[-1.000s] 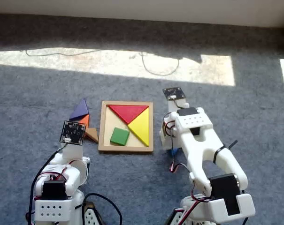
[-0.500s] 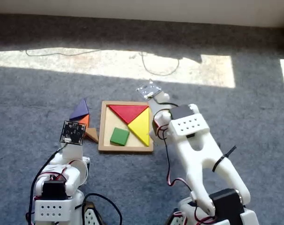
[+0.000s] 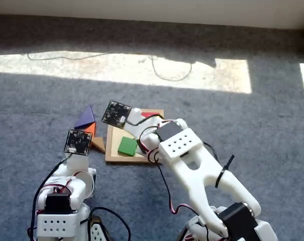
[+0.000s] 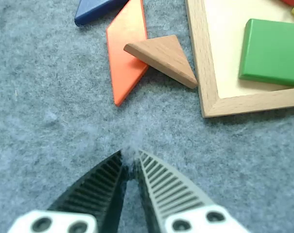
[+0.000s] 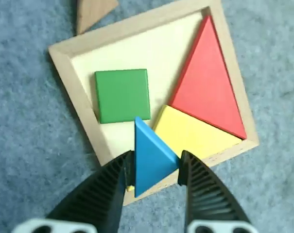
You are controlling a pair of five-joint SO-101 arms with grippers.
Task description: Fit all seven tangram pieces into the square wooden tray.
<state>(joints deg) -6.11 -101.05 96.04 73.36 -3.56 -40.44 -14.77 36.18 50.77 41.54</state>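
Hanging over the rim of the wooden tray [image 5: 137,26], clamped in the right gripper [image 5: 156,158], the blue triangle [image 5: 151,162] could land tilted on the yellow triangle [image 5: 195,136] if let go before it's squared up.

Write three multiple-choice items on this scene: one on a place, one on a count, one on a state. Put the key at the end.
1. Where does the orange parallelogram lie?
A. inside the tray
B. on the carpet beside the tray
C. between an end effector's fingers

2. How many pieces lie flat in the tray?
A. one
B. five
C. three

3. What state is the right end effector in?
A. shut on the blue triangle
B. open and empty
C. shut on nothing

Key:
1. B, it lies on the carpet just outside the tray's rim.
2. C, the green square, red triangle and yellow triangle lie inside.
3. A, the blue triangle sits between its fingers, over the tray.
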